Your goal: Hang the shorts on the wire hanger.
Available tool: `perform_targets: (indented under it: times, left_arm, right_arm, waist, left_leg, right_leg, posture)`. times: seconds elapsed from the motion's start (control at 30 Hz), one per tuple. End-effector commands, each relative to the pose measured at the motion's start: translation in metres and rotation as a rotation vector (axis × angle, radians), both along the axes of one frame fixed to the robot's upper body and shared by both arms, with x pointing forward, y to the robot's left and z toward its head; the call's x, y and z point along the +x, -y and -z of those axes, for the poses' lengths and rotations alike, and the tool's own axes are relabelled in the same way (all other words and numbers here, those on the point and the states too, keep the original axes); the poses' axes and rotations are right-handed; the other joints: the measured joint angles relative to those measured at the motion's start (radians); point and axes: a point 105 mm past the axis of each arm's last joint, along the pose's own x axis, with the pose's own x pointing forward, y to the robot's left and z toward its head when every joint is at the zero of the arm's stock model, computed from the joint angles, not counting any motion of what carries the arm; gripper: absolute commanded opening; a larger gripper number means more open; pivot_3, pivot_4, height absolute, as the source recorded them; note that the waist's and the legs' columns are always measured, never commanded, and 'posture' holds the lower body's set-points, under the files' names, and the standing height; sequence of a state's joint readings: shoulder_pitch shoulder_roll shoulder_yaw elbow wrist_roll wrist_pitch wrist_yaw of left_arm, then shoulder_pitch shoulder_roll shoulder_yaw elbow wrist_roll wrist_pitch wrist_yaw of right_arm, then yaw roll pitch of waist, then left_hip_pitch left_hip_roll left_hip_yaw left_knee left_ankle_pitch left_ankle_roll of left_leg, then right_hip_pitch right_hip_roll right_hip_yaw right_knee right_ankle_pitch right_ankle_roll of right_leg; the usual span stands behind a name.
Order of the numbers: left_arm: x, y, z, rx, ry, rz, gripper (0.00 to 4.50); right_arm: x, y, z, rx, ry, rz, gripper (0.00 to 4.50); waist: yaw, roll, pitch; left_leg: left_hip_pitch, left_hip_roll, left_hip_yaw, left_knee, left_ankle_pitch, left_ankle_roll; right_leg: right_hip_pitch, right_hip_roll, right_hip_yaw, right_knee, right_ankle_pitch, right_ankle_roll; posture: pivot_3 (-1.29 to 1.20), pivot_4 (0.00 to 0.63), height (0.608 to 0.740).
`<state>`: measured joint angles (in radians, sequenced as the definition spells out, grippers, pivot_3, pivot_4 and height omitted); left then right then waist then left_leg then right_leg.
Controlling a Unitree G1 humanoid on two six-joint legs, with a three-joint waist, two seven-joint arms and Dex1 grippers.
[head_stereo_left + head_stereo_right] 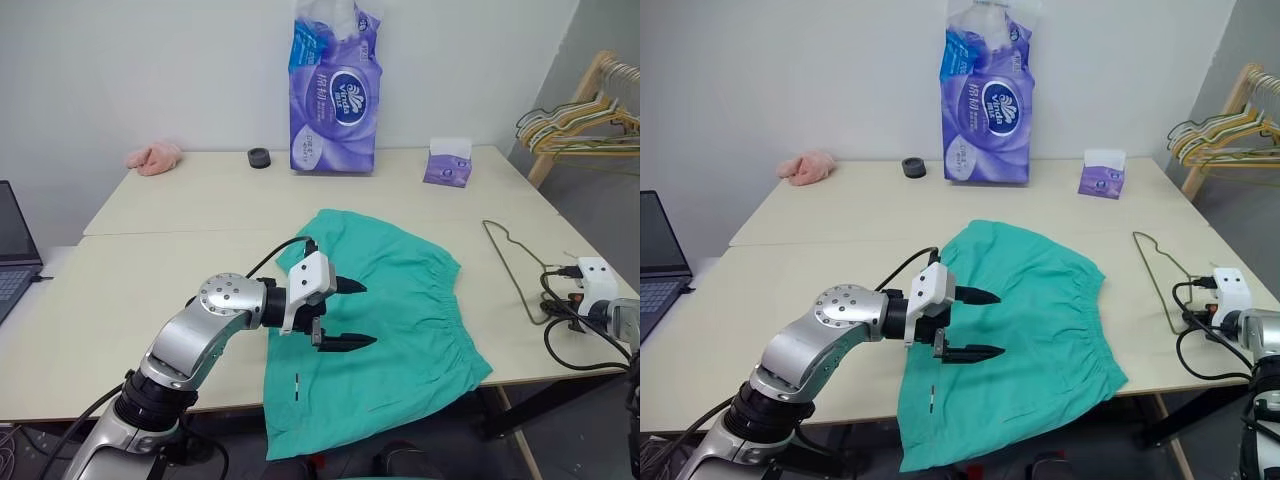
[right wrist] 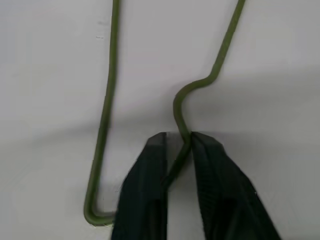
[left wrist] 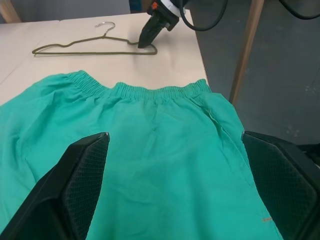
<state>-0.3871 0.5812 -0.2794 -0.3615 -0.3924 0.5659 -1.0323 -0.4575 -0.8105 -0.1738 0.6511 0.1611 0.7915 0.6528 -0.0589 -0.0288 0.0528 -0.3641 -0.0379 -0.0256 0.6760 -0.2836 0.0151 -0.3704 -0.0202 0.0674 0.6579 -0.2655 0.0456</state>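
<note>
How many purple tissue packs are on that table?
2: a tall purple tissue pack standing at the table's far edge by the wall, and a small purple tissue box to its right.

This looks like a plain lab or office room set up for testing: bare white walls, two pale counters pushed together, a laptop at one edge, a large purple pack of tissue paper, a small tissue box, and a wooden rack of coloured hangers beside.
</note>
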Motion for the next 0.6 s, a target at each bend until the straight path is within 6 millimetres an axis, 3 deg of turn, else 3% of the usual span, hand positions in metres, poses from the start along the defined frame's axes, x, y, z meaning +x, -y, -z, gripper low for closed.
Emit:
perform_targets:
  times: [0.03, 0.17, 0.33, 0.47, 0.6]
  left_arm:
    - [-0.002, 0.004, -0.003, -0.023, 0.012, -0.003, 4.5]
    - [0.006, 0.002, -0.001, -0.033, 0.008, -0.057, 4.5]
    - [0.032, -0.007, -0.005, -0.061, 0.02, -0.18, 4.5]
    - [0.066, -0.024, -0.019, -0.128, 0.026, -0.339, 4.5]
    - [0.1, -0.043, -0.043, -0.245, 0.019, -0.493, 4.5]
  right_arm:
    - [-0.016, -0.002, 0.027, -0.021, -0.084, -0.003, 0.04]
    - [-0.009, 0.005, 0.012, -0.129, 0.001, -0.025, 0.04]
    - [0.006, 0.006, -0.031, -0.367, 0.174, -0.146, 0.04]
    - [0.016, -0.022, -0.07, -0.595, 0.318, -0.358, 0.04]
    - [0.02, -0.063, -0.087, -0.747, 0.446, -0.55, 0.04]
  waist:
    - [0.001, -0.003, -0.004]
    - [0.003, -0.004, -0.004]
    - [0.004, 0.001, -0.002]
    - [0.0, 0.009, 0.0]
    - [-0.009, 0.011, 0.001]
  left_leg:
    - [0.0, 0.0, 0.0, 0.0, 0.0, 0.0]
    - [0.0, 0.0, -0.001, 0.0, -0.001, -0.001]
    - [-0.001, -0.001, 0.0, 0.0, -0.001, -0.001]
    - [-0.002, -0.001, 0.002, 0.0, -0.001, 0.0]
    - [-0.002, -0.001, 0.002, 0.0, -0.002, -0.001]
  right_leg:
    - [0.0, 0.0, 0.0, 0.0, 0.0, 0.0]
    - [0.001, 0.0, -0.001, 0.0, 0.0, 0.0]
    - [0.0, -0.001, 0.0, -0.001, -0.001, 0.001]
    - [-0.003, -0.001, 0.002, 0.0, -0.002, 0.003]
    - [-0.003, -0.001, 0.002, 0.001, -0.005, 0.008]
  posture:
    - [-0.09, 0.022, 0.74]
    - [-0.1, 0.023, 0.74]
    - [-0.11, 0.029, 0.74]
    - [-0.12, 0.028, 0.74]
    - [-0.13, 0.028, 0.74]
